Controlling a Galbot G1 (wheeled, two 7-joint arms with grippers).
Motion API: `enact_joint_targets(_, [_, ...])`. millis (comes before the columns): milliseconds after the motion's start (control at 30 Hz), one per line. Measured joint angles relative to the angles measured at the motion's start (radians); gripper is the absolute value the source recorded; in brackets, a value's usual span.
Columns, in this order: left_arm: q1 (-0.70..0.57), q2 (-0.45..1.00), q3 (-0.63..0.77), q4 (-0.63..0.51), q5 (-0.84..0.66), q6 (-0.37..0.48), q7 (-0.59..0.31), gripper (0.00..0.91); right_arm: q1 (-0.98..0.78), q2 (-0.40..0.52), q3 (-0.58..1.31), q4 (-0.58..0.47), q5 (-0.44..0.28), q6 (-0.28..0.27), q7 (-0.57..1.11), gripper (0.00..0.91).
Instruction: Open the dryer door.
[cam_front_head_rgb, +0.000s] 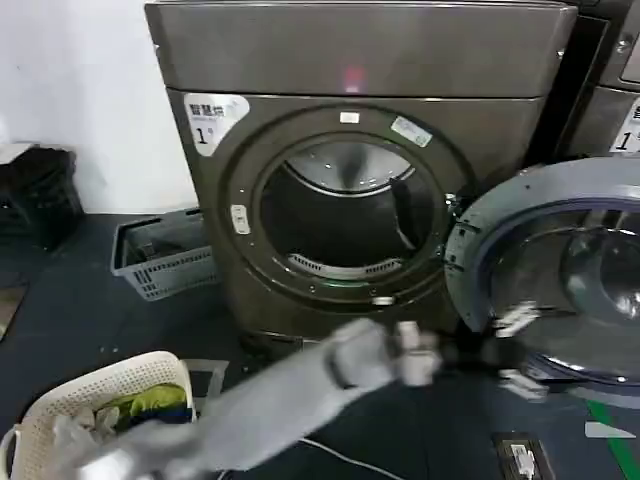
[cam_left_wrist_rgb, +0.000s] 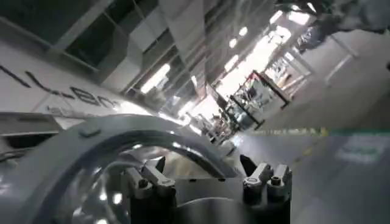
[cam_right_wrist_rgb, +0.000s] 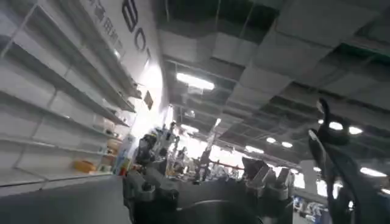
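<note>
Left arm lies nearest the head camera, a blurred grey limb running from about 7 o'clock up toward centre-right. Its left gripper sits at roughly 4 o'clock in that view, fingers spread, one finger against the lower-left part of the dryer door rim and the other lower, near the door's bottom edge; whether they actually pinch the rim cannot be told from the blur. In the left wrist view the left gripper's two fingertips stand apart with the chrome rim of the door curving just beyond them. Door is swung wide open to the right of the dryer, grey inner side and glass centre facing the camera, hinged at about 3 o'clock of the drum opening, which is fully exposed. Right gripper shows in the right wrist view, pointed up at a ceiling and shelving, fingers spread and holding nothing. Grey basket stands on the floor at 9 o'clock beside the dryer; white laundry basket with clothes sits at 7 o'clock.
</note>
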Motion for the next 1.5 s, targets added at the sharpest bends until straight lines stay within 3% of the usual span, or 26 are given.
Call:
enact_joint_targets(233, [0.028, 0.241, -0.023, -0.085, 0.064, -0.151, 0.013, 0.907, 0.005, -0.001, -0.030, 0.010, -0.001, 0.002, -0.001, 0.907])
enact_joint_targets(500, [0.099, 0.498, -0.152, -0.077, 0.383, -0.442, 0.010, 0.907, 0.020, -0.017, -0.069, 0.002, -0.002, -0.006, 0.006, 0.907])
enact_joint_targets(767, [0.206, 0.730, -0.333, -0.068, 0.768, -0.447, -0.031, 0.907, 0.010, -0.030, -0.087, -0.031, 0.018, -0.021, 0.024, 0.907])
enact_joint_targets(1067, [0.385, 0.997, -0.455, -0.049, 1.361, -0.447, -0.223, 0.907, 0.020, -0.030, -0.113, -0.040, 0.052, -0.022, 0.035, 0.907])
enact_joint_targets(1233, [0.535, 1.097, -0.504, -0.051, 1.438, -0.447, -0.237, 0.907, 0.026, -0.027, -0.122, -0.042, 0.058, -0.024, 0.037, 0.907])
enact_joint_targets(1500, [0.572, 1.138, -0.494, -0.053, 1.477, -0.446, -0.239, 0.907, 0.031, -0.016, -0.128, -0.032, 0.064, -0.020, 0.028, 0.907])
